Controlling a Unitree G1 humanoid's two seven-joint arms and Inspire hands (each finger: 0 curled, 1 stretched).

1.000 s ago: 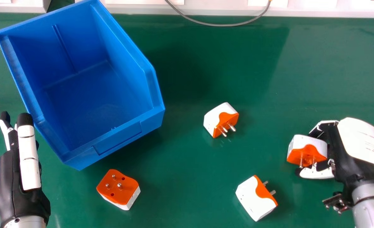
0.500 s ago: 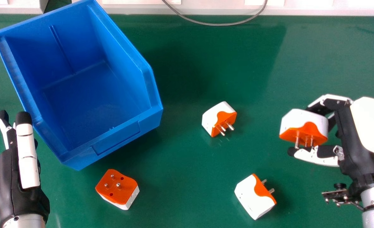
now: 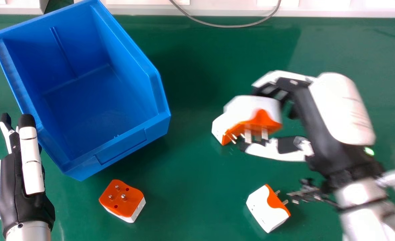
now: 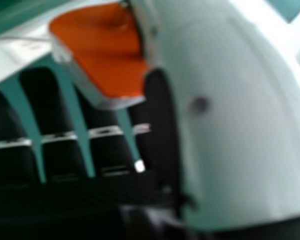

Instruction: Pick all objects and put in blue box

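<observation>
Right robot hand (image 3: 339, 108) pinches a plug adapter (image 3: 258, 121); likely light, rigid, slick. Best held by white sides (image 3: 256, 104), off the pins (image 3: 248, 135).

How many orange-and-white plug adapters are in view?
4: one adapter in the right robot hand, a second adapter partly hidden behind it, a third adapter in front of the blue box, a fourth adapter at lower right.
</observation>
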